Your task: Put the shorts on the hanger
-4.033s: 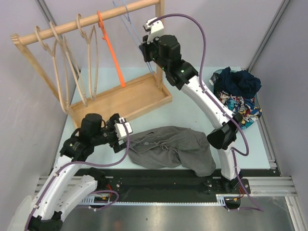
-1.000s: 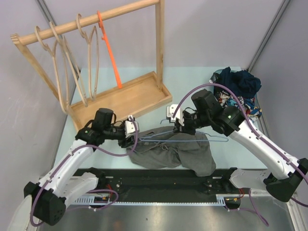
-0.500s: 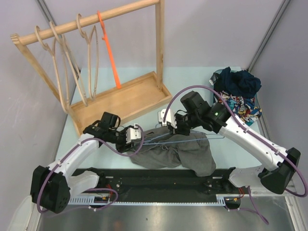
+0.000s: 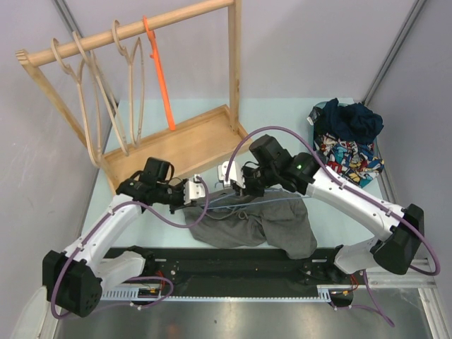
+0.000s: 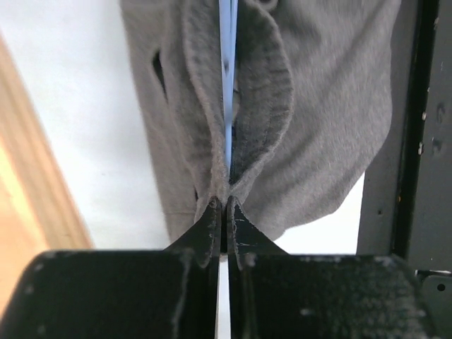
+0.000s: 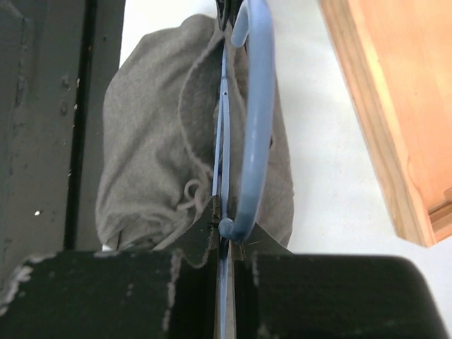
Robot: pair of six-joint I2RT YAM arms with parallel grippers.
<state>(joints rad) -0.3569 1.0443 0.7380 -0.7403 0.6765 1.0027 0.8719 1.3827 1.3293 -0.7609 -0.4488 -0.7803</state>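
The dark grey shorts lie crumpled at the table's near edge. Across their upper edge runs the thin light-blue hanger. My right gripper is shut on the hanger; in the right wrist view its wire passes between the jaws and the hook curves away over the shorts. My left gripper is shut on the shorts at their left end. In the left wrist view the tips pinch a fold of the shorts, and the hanger wire runs between two folds of cloth.
A wooden rack stands at the back left with thick wooden hangers and an orange hanger on its rail. A pile of navy and cartoon-print cloth lies at the back right. A black rail runs along the near edge.
The right arm has brought the hanger down from the rack and slid it left over the shorts. The left gripper has moved in and closed on the shorts' left end.
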